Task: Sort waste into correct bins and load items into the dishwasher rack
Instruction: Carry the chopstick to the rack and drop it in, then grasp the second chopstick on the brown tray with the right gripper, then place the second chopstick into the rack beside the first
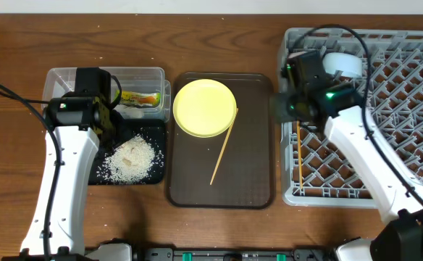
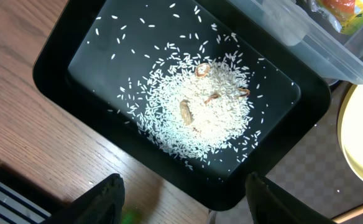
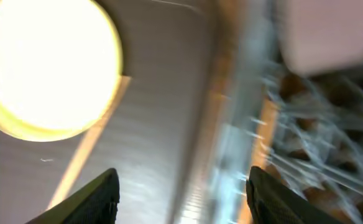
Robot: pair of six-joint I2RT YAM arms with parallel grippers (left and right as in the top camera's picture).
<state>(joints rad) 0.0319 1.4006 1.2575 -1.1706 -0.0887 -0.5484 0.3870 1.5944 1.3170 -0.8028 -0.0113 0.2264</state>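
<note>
White rice (image 1: 132,159) lies heaped in the black tray (image 1: 156,130), with a few brown scraps among it (image 2: 197,109). My left gripper (image 2: 184,205) hangs open and empty over that tray's corner (image 2: 231,186). The snack wrapper (image 1: 140,99) rests in the clear tub (image 1: 66,78). The yellow plate (image 1: 204,107) and one chopstick (image 1: 222,156) are on the brown serving tray. A second chopstick (image 1: 298,156) lies in the grey rack (image 1: 392,109), near the white bowl (image 1: 344,65). My right gripper (image 3: 181,199) is open and empty above the rack's left edge (image 3: 250,124).
The brown serving tray (image 1: 248,181) sits between the bins and the rack. The clear tub's rim (image 2: 306,40) overlaps the black tray's far side. The right wrist view is blurred by motion. Bare wooden table (image 1: 219,36) runs along the back.
</note>
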